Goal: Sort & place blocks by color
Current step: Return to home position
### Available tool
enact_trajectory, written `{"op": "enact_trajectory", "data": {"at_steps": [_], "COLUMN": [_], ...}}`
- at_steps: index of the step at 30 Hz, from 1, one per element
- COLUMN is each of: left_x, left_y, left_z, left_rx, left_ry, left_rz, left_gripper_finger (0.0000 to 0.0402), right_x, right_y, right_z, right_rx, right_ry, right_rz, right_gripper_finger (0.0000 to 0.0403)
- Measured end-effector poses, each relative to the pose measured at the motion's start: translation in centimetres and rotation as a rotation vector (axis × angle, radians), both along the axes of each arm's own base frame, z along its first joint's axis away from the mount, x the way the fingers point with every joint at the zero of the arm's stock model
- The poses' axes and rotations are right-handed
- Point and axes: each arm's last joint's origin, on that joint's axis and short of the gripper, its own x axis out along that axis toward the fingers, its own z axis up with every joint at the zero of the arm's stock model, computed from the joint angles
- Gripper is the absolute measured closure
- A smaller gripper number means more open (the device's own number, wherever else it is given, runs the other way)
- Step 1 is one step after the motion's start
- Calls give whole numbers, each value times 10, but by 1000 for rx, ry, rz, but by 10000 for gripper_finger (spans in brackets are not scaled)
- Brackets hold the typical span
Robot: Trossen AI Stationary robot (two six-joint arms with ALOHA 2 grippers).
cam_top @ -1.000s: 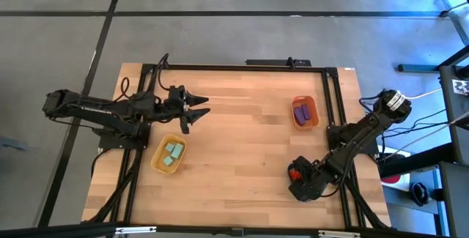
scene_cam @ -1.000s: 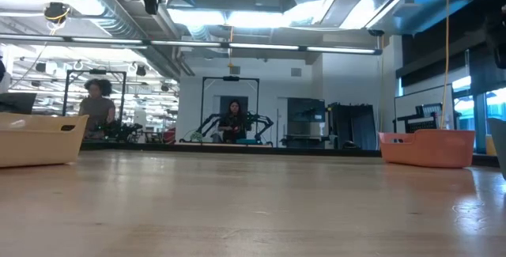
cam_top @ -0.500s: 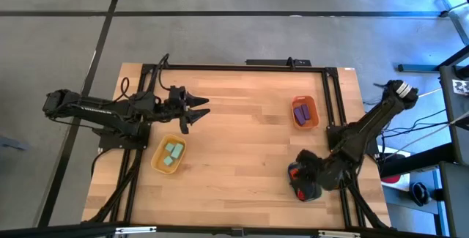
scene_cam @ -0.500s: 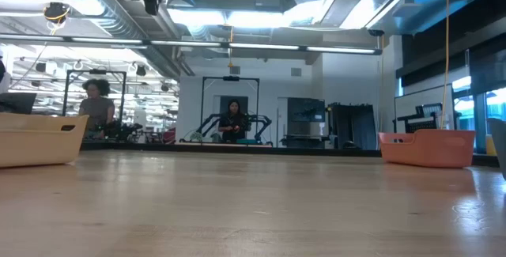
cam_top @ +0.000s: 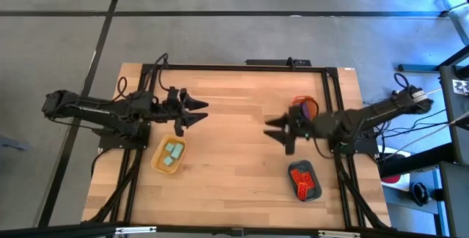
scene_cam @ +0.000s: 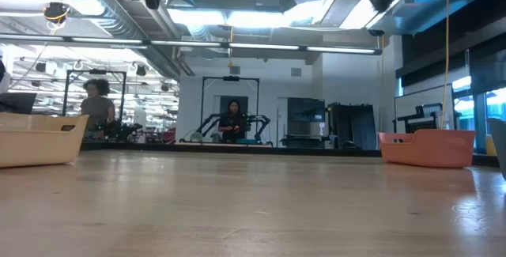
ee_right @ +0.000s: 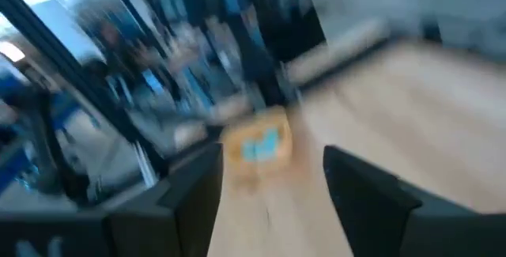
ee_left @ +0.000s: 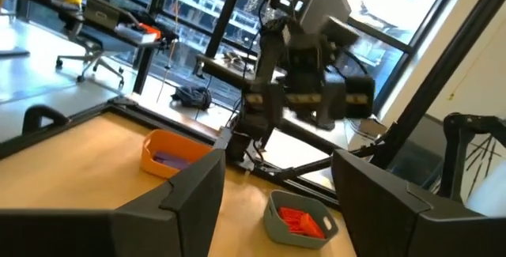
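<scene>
Three trays [cam_top: 155, 162] — blocks [cam_top: 173, 151] sorted by colour

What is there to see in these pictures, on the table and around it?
table: one, pale wood, under both arms.
yellow tray: one, table's left side.
teal blocks: a few, pale teal, inside the yellow tray.
orange tray: one, table's right side, partly under the right arm.
purple blocks: count unclear, inside the orange tray.
dark teal tray: one, table's right side.
red-orange blocks: several, inside the dark teal tray.
people: two, far off in the room.
left gripper: dark, open, near the yellow tray.
right gripper: dark, open, beside the orange tray.
</scene>
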Motion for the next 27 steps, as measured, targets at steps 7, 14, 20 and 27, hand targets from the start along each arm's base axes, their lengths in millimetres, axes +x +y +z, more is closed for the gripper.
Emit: {"op": "enact_trajectory", "data": {"at_steps": [7,14,20,27], "left_x": [-18,-32,-35,-37], "left_y": [2,4,3,3], "left_z": [9,14,16,16], "left_rx": [56,72,73,72], "left_ry": [-32,-35,-53,-57], "left_rz": [57,95,76,76], "left_gripper_finger": [178,178,178,178], "right_x": [10,11,11,11], "right_y": [-36,-41,-41,-41], "right_z": [26,27,27,26], "right_rx": [-105,-104,-107,-126], "right_ry": [-260,-268,-267,-261], "right_rz": [94,132,132,134], "right_gripper_finger": [181,181,181,181]}}
